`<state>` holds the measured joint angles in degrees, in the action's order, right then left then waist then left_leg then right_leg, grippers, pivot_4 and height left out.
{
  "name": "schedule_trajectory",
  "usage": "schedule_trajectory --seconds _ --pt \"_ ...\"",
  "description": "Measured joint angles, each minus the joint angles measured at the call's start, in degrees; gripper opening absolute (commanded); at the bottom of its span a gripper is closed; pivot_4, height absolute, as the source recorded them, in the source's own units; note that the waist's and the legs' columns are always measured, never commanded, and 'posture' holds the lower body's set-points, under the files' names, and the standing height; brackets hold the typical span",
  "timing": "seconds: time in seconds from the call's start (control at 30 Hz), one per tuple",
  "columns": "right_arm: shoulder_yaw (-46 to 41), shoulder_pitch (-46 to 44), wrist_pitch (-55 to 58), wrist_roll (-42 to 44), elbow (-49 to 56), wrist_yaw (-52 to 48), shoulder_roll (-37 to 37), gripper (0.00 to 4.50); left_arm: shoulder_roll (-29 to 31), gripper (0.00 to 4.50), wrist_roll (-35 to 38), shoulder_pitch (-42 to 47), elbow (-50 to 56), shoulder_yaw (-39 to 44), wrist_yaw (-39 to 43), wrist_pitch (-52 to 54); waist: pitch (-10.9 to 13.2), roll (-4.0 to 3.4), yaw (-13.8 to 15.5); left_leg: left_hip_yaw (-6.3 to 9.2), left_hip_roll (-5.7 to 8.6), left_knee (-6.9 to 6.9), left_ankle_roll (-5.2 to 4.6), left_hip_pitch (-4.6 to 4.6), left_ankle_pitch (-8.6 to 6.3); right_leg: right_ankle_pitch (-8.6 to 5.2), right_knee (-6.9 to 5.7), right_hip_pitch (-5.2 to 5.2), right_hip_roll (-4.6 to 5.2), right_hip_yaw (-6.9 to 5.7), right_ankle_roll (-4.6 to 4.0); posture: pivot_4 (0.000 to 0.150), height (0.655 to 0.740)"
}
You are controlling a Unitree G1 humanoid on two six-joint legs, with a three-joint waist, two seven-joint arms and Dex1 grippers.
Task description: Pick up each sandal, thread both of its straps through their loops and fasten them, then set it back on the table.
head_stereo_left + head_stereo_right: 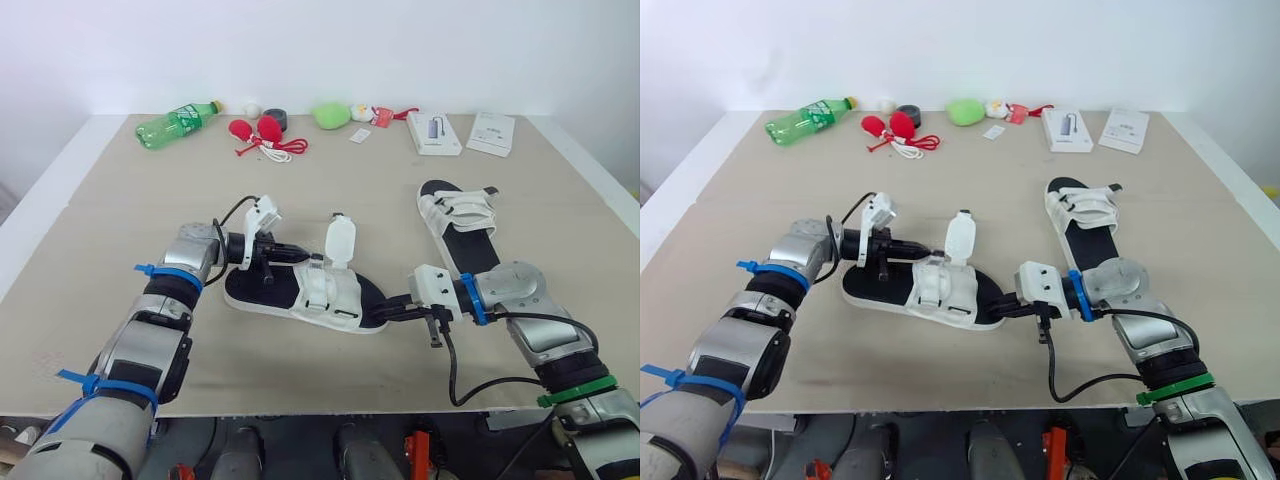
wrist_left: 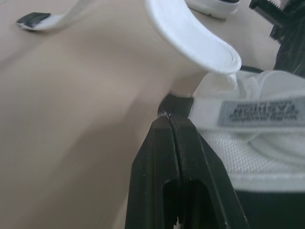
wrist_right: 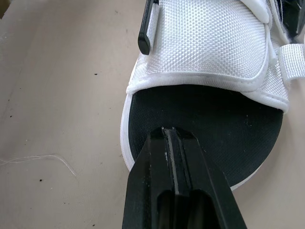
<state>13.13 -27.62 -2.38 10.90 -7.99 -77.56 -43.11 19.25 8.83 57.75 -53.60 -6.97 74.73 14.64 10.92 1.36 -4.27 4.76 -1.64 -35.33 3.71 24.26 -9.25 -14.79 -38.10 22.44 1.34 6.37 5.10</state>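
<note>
Sandal (image 1: 345,302) at frame centre: black footbed, white mesh straps (image 1: 318,285), one flap (image 1: 341,240) upright. Left gripper (image 1: 302,257) and right gripper (image 1: 388,309) both closed

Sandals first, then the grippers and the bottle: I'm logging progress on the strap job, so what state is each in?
Near sandal: flat on the table, one strap standing up unfastened.
Far sandal: flat on the table; straps lie across it, fastening unclear.
Left gripper: shut, tips at the black strap end on the near sandal.
Right gripper: shut, tips over its toe end.
Green bottle: on its side, capped.
</note>
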Motion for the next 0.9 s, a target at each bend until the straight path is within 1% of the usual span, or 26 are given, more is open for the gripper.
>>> schedule_trajectory --seconds 0.27,0.33,0.4,0.43,0.47,0.5,0.53,0.6,0.63,0.67,0.77,0.9 --pt "0.1 0.0 -0.1 0.0 0.0 0.0 0.0 0.0 0.1 0.01 -0.8 -0.1 0.1 0.8 -1.9 -0.2 0.0 0.0 0.0 0.0 0.0 -0.01 0.0 -0.02 0.0 0.01 -0.01 0.0 0.0 0.0 0.01 0.15 0.74" --pt "0.1 0.0 -0.1 0.0 0.0 -0.1 0.0 0.0 0.4 0.42 -0.8 -0.1 0.1 1.6 -3.2 0.6 0.0 0.0 0.0 0.0 0.0 0.0 0.0 -0.01 0.0 0.01 -0.01 0.01 0.0 0.0 0.01 0.15 0.74" --pt "0.1 -0.1 -0.2 0.0 0.0 -0.2 0.0 0.0 1.4 1.03 -0.7 0.6 -1.5 3.1 -5.5 0.7 0.0 0.0 0.0 0.0 0.0 0.0 0.0 0.0 0.0 0.01 -0.01 0.02 -0.01 0.0 0.01 0.15 0.74" --pt "0.1 -0.1 -0.2 0.0 0.0 -0.2 0.0 0.0 1.8 1.46 -0.7 0.7 -1.7 3.3 -5.8 0.8 0.0 0.0 0.0 0.0 0.0 0.0 0.0 0.0 0.0 0.01 -0.01 0.02 0.0 0.0 0.01 0.15 0.74" --pt "0.1 -0.1 -0.2 0.0 -0.1 -0.3 0.0 0.0 2.2 1.98 -0.4 1.4 -2.4 4.4 -6.2 1.1 0.0 0.01 0.0 0.0 0.0 0.0 0.0 0.01 0.0 0.01 -0.01 0.02 -0.01 0.0 0.01 0.15 0.74" --pt "0.0 -0.1 -0.2 0.0 -0.1 -0.4 0.0 0.0 2.4 2.37 -0.1 1.9 -2.5 5.0 -6.4 1.4 0.0 0.02 0.0 0.0 0.0 0.0 0.0 0.02 0.0 0.01 -0.01 0.03 -0.01 0.0 0.01 0.15 0.74" --pt "0.0 -0.1 -0.2 0.0 -0.2 -0.5 -0.1 0.0 2.5 2.8 0.7 2.9 -2.6 6.1 -6.5 2.6 0.0 0.03 0.0 0.0 0.0 0.0 0.0 0.02 0.0 0.01 -0.01 0.02 0.0 0.0 0.01 0.15 0.74" --pt "0.0 -0.2 -0.3 0.0 -0.4 -0.8 -0.1 0.0 2.5 3.86 2.8 5.4 -2.4 8.1 -6.4 5.7 0.0 0.04 0.0 0.01 0.0 0.0 0.0 0.02 0.0 0.01 0.0 0.02 0.0 -0.01 0.01 0.15 0.74" --pt "0.0 -0.2 -0.4 0.0 -0.5 -0.8 -0.1 0.0 2.4 4.27 3.8 6.3 -1.6 8.7 -5.7 8.1 0.0 0.04 0.0 0.0 0.0 0.0 0.0 0.02 0.0 0.01 0.0 0.01 0.0 0.0 0.02 0.15 0.74" --pt "0.0 -0.2 -0.6 0.0 -0.5 -0.9 -0.1 0.0 2.1 4.45 5.1 6.7 0.1 9.0 -4.4 11.7 0.0 0.04 0.0 0.0 0.0 0.0 0.0 0.02 0.0 0.0 0.0 0.01 0.0 -0.01 0.02 0.15 0.74" --pt "0.1 -0.3 -1.0 0.0 -0.7 -0.9 -0.1 0.0 0.1 4.45 7.0 5.8 4.9 7.1 -1.0 20.8 0.0 0.03 -0.1 0.0 0.0 0.02 0.0 0.01 0.0 -0.02 0.0 0.01 -0.01 -0.01 0.02 0.15 0.74" --pt "0.2 -0.4 -1.3 0.0 -1.0 -0.8 0.2 0.0 -1.8 4.45 6.8 3.6 6.0 4.2 -0.5 25.8 0.0 0.04 -0.1 0.01 0.0 0.01 0.0 0.01 0.0 -0.01 -0.01 0.01 -0.01 0.0 0.02 0.15 0.74"
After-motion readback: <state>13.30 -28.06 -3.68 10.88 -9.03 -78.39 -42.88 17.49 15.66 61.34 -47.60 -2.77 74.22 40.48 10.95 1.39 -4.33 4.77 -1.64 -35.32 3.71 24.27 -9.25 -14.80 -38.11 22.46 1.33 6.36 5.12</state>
